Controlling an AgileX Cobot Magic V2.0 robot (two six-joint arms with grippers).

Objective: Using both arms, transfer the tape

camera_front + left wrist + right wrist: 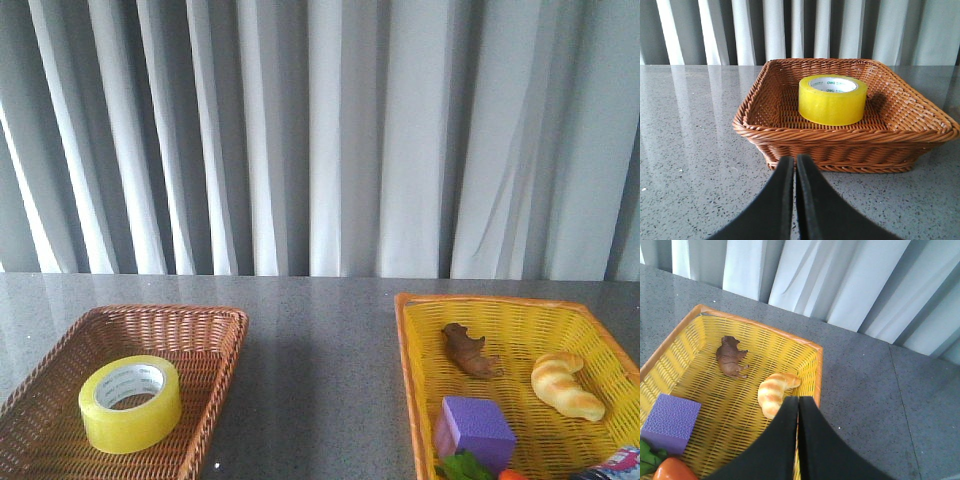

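Backdrop: grey-white curtain [330, 140], vertical pleats, full width behind table, hem reaching tabletop edge. Daylight brighter thru folds at left. Table [320, 330]: dark grey speckled stone-look top, glossy, w/ faint curtain reflections.

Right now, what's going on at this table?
Nothing is being handled any more. The tape lies flat in the brown basket on the robot's left side, already released. The left gripper is shut and sits just outside that basket's near rim, pointing at the tape. The right gripper is also shut and empty, above the yellow basket, which holds a croissant toy, a brown animal figure, a purple block and a few other items. The transfer is finished.
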